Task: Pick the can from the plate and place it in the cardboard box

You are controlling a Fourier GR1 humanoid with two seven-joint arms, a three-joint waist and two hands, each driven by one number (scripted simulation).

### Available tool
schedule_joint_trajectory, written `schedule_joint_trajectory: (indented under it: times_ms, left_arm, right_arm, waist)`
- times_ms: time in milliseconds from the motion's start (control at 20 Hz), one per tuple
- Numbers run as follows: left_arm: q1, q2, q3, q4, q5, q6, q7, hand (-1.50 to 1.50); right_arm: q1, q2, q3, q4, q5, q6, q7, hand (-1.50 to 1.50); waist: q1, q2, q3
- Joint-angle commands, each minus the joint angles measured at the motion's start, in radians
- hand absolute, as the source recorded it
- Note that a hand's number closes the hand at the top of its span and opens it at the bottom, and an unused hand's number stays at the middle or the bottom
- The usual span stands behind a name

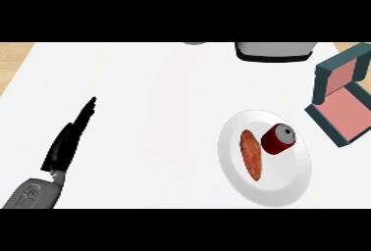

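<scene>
Left hand (69, 139) at the left of the head view, on its grey forearm (33, 193) coming up from the lower left edge. Seen edge-on: fingers straight and together, tips pointing up and slightly right, flat blade shape. Nothing held, nothing between fingers and thumb. It shows over bare white counter (152, 108), well apart from every object. Whether it touches the surface can't be told from this angle.

Right hand: not visible anywhere in the view.

Can (279, 138): dark red body, grey top with a small dark spot, on the white plate (272, 188). Sits in the plate's upper right part, tilted so the top faces up-right toward the camera. Just left of it on the same plate is an elongated reddish-orange food item, sausage-like (251, 155), running lengthwise down the plate; the can's lower left side is touching or nearly touching it, can't separate the two.

Box (340, 100): right of the plate at the view's right edge, teal outer walls, salmon-pink inner faces, open, partly cut off by the frame. Near the plate's upper right rim, not touching it. Can is not in it.

Top edge: a grey object with a dark base (275, 51), partly cropped, type unclear. Tan strip of wood (14, 61) at the upper left corner beyond the counter.
</scene>
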Motion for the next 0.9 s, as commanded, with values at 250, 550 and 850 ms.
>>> schedule_joint_trajectory:
  times_ms: [250,550,850]
  left_arm:
    - [-0.002,-0.041,0.028,-0.005,-0.043,-0.03,0.008,0.0]
    - [-0.004,-0.08,0.067,0.076,-0.085,-0.046,-0.055,0.0]
    - [-0.024,-0.083,0.119,0.057,-0.107,-0.088,-0.008,0.0]
  right_arm:
    - [-0.215,0.028,0.066,-0.047,0.197,0.202,0.366,-1.5]
    - [-0.339,0.092,0.113,0.06,0.247,0.258,0.383,-1.5]
    - [-0.419,0.152,0.099,0.124,0.335,0.219,0.366,-1.5]
  waist:
    - [0.002,-0.002,0.002]
    - [-0.002,-0.002,0.002]
    - [-0.003,-0.003,0.002]
